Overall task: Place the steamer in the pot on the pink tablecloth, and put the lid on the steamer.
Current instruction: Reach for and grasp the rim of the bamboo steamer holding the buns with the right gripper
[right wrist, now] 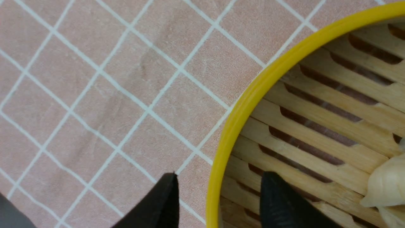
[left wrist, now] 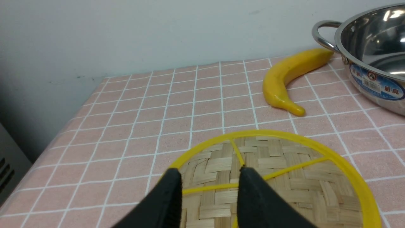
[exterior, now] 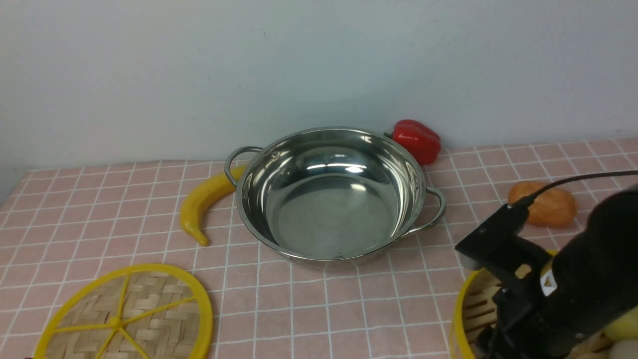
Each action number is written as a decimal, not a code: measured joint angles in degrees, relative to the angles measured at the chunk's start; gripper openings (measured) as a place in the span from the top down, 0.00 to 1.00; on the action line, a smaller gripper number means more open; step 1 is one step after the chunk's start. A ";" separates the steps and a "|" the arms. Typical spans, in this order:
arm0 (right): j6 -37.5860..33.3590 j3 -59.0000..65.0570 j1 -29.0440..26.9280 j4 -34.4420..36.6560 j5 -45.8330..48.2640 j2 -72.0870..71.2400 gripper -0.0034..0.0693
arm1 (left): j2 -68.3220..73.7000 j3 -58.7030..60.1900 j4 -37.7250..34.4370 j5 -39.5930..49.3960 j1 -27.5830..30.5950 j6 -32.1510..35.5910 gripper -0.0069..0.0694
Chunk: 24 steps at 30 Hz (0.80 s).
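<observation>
Pink tablecloth (exterior: 349,309), pot (exterior: 329,214) standing mid-cloth. Steamer (exterior: 476,299) front right, cut off by frame edge, mostly behind right arm (exterior: 598,279); right gripper (right wrist: 219,174) spread astride its rim, holding nothing. Lid (exterior: 124,319) front left, cropped; left gripper (left wrist: 210,171) spread short of it, holding nothing.

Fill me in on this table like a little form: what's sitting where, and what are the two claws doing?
Pot: empty, standing on the pink cloth
Steamer: on the cloth at the near right, outside the pot, with a dumpling inside
Lid: lying flat on the cloth at the near left
Left gripper: open, just short of the lid
Right gripper: open, one finger on either side of the steamer's rim
Other items: banana by the pot's left handle, red pepper behind the pot, orange toy food at the right
</observation>
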 joint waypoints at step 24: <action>2.81 -0.54 0.05 1.47 0.89 10.00 0.85 | 0.00 0.00 0.00 0.00 0.00 0.00 0.59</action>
